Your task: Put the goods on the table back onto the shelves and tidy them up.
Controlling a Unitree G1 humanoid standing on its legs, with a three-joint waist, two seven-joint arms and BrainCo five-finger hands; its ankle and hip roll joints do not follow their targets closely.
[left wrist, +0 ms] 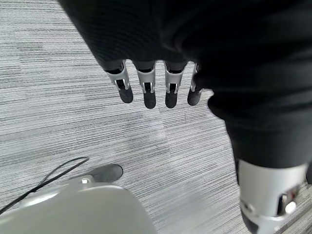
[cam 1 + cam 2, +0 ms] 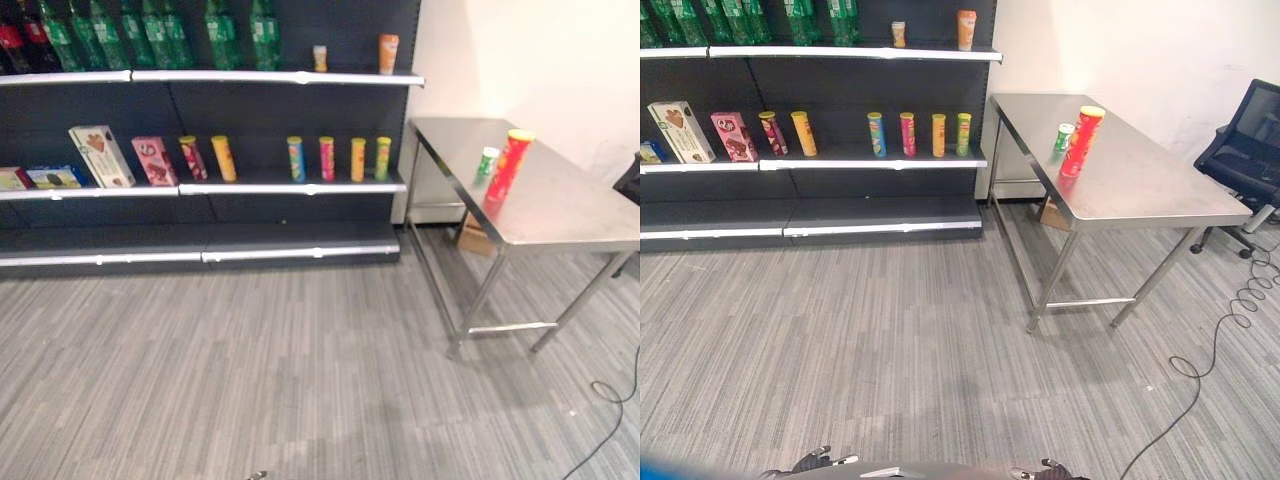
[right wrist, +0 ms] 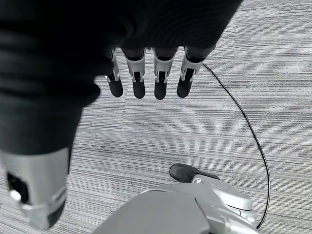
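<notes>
**Two goods wait on the tabletop; both hands hang empty**

A tall red can (image 2: 1081, 141) with a yellow lid stands upright on the steel tabletop (image 2: 1160, 190), toward its shelf-side edge, with a small green-and-white can (image 2: 1064, 136) just beside it on the side nearer the shelves. Neither has been picked up, so by the look of it the whole job is left: both must go to the shelves (image 2: 290, 187) and be lined up there.

The middle shelf already holds a row of four small cans (image 2: 339, 158), two more cans (image 2: 208, 158) further left, and boxes (image 2: 100, 155) beyond them. The top shelf carries green bottles (image 2: 160, 35) and two small containers (image 2: 354, 53) near its right end. The bottom shelf looks bare.

The left hand (image 1: 146, 85) and right hand (image 3: 146, 80) point down over grey striped floor, fingers straight and relaxed, holding nothing, well apart from the tabletop.

A brown shape (image 2: 472, 236) under the tabletop is partly hidden by the frame; what it is cannot be told. A dark chair (image 2: 1248, 150) stands past the tabletop's far end, cut off at the edge.
</notes>
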